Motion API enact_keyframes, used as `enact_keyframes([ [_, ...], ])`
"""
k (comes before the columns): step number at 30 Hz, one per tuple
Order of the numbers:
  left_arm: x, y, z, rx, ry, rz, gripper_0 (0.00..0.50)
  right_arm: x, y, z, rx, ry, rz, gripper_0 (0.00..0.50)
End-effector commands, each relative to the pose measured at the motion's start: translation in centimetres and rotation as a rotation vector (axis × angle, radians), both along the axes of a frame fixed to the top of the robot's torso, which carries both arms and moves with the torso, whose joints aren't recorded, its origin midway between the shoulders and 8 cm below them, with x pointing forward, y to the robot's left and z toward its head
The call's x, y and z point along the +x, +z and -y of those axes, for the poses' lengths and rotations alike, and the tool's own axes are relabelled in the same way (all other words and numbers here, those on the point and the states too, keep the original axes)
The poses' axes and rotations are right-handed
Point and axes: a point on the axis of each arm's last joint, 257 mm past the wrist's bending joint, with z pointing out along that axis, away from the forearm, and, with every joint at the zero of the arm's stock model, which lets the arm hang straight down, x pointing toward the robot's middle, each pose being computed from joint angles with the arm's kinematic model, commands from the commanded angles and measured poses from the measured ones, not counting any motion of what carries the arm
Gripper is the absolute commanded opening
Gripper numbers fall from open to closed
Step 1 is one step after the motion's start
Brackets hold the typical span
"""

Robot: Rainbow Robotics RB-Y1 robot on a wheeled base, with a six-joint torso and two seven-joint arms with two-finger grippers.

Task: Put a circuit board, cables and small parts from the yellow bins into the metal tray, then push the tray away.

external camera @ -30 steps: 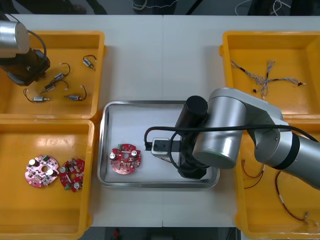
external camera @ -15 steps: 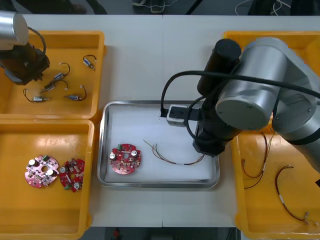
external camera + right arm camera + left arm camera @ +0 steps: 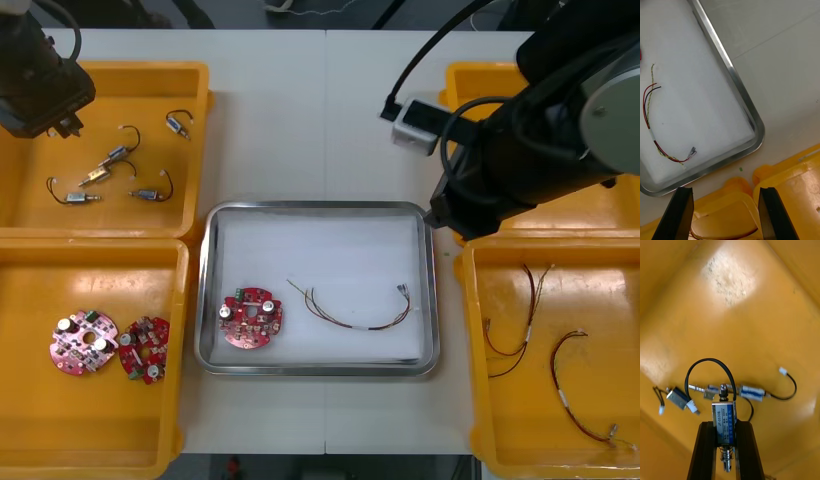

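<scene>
Here, left claw [image 3: 725,425] around small metal part [image 3: 724,415]; right claw [image 3: 725,190] (agape) near tray [image 3: 738,89].

The front camera looks steeply down on the whole desk [image 3: 320,120]. The right wrist camera sits close above one corner of the metal tray [image 3: 432,290], which lies at the front frame's centre. The left wrist camera sits closer still, inside the front frame's upper-left yellow bin [image 3: 130,72].

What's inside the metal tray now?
A round red circuit board at near left and a red and yellow cable beside it, apart, on the metal tray's white inside. Whatever lies under the board is hidden. Right gripper hovers open off its far-right corner.
</scene>
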Motion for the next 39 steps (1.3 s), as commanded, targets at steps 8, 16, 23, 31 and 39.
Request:
enact_keyframes([
  [8,-2.9,5.0,8.6,0.105,-0.297,0.011,0.000,2.1,3.6,10.1,0.034,-0.298,0.095,0.500],
  [16,-5.1,3.6,17.9,0.084,-0.474,0.098,0.001,3.6,4.6,16.1,0.055,-0.477,0.094,0.500],
  [23,-8.0,0.9,23.8,0.046,-0.608,0.080,0.002,4.1,5.6,20.6,0.084,-0.600,0.092,0.500],
  [31,-11.0,-4.5,26.0,0.103,-0.698,-0.008,0.001,4.6,5.2,22.8,0.073,-0.677,0.088,0.500],
  [39,-12.5,-9.1,26.6,0.156,-0.746,-0.058,0.004,4.8,2.9,24.7,0.082,-0.740,0.002,0.500],
])
